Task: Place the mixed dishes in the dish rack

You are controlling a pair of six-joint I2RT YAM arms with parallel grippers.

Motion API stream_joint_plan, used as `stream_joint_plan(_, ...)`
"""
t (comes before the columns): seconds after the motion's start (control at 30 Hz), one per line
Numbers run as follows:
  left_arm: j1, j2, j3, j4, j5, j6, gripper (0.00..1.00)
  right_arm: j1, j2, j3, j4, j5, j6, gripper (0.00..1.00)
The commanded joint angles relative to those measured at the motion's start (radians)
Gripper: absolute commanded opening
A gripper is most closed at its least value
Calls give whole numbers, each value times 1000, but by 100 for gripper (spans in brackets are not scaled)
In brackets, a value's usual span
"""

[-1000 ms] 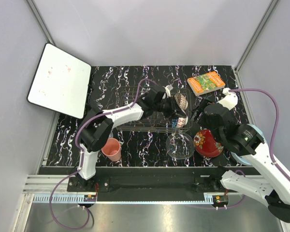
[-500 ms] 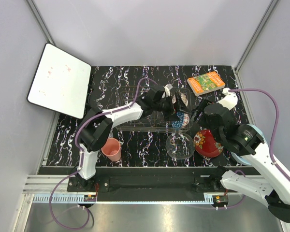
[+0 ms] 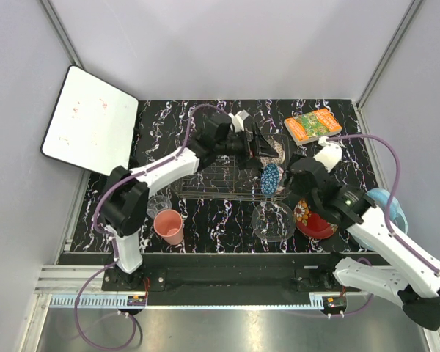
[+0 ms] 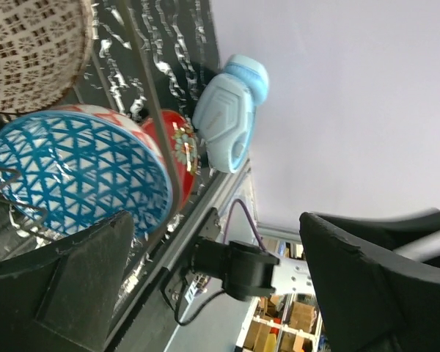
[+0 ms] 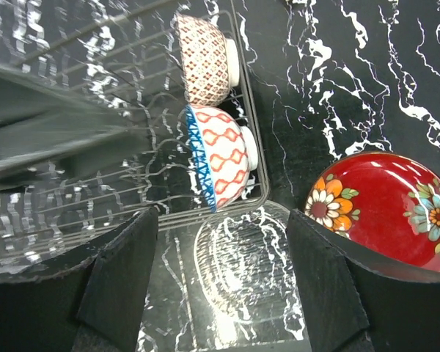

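I am holding my left claw [image 3: 261, 144] and right claw [image 5: 220, 220] open, empty. The blue patterned bowl [image 3: 270, 178] and tan-red patterned bowl [image 3: 277, 151] are standing on edge at the right end of the dish rack [image 3: 220, 185], mid-bench. Lettering on the orange-green book [image 3: 312, 126]: too small to read.

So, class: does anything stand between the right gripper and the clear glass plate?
Nothing visible does: the open right gripper faces the clear glass plate, which lies bare beside the dish rack's corner.
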Motion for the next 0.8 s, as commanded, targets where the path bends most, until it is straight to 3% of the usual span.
stream_joint_plan(0.0,81,-117,15,-15,65,40,99,0,117,-19,134,55,-35,78)
stream_joint_plan(0.17,237,-216,-14,-171,56,182,99,0,272,21,205,92,-75,77)
stream_joint_plan(0.3,441,-324,-121,-248,65,289,99,0,380,47,234,121,-98,77)
stream_joint_plan(0.5,685,-414,-263,-282,99,367,99,-1,414,30,299,135,-139,77)
stream_joint_plan(0.6,740,-414,-316,-280,107,378,99,-3,435,30,317,137,-156,77)
stream_joint_plan(0.77,744,-392,-377,-263,104,372,99,-10,480,32,336,131,-167,77)
